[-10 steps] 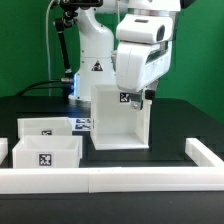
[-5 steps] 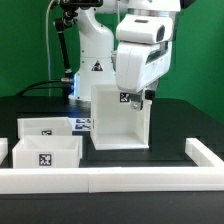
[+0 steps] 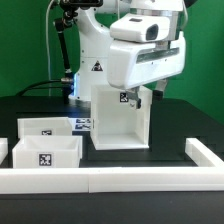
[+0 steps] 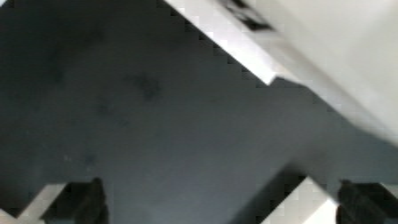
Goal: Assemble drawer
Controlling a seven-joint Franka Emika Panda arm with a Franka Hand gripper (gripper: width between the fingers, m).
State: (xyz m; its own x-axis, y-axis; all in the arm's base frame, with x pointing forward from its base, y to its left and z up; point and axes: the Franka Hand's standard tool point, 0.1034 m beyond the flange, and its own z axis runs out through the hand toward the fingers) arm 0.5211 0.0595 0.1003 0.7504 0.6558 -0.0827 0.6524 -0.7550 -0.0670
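The drawer's tall white case (image 3: 121, 122) stands on the black table with its open side toward the exterior camera and a tag on its upper front. Two open-topped white trays lie to the exterior view's left of it: one further back (image 3: 47, 128) and one nearer the front (image 3: 45, 154), each with a tag. My gripper (image 3: 144, 96) hangs just in front of the case's top right corner, open and empty. In the wrist view the fingertips (image 4: 64, 200) stand wide apart over dark table, with a blurred white edge of the case (image 4: 306, 52) beside them.
The marker board (image 3: 82, 124) lies flat between the back tray and the case. A long low white border rail (image 3: 120, 180) runs along the front and turns up the right side (image 3: 205, 154). The robot's base (image 3: 95, 50) stands behind the case.
The hand has turned about its vertical axis in front of the case, so its broad side now faces the exterior camera. The case and trays have not moved.
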